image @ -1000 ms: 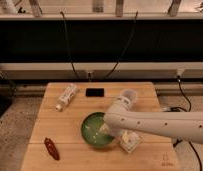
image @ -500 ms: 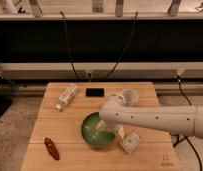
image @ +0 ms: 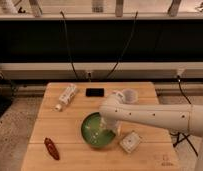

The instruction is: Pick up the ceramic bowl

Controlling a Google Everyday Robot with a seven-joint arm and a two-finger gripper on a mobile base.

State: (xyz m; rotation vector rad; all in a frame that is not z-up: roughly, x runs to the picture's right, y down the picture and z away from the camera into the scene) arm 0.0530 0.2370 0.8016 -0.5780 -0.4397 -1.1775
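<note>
Just one ceramic bowl [image: 96,131] (pincer [image: 111,126] over it)

No text, label, brand or number can be read on anything in view. The gripper [image: 107,131] is seen at the lower centre of the frame, over the ceramic bowl [image: 97,131] on the table [image: 70,130].

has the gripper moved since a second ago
Yes. The gripper has shifted left across the wooden table, staying over the ceramic bowl's right rim.
</note>
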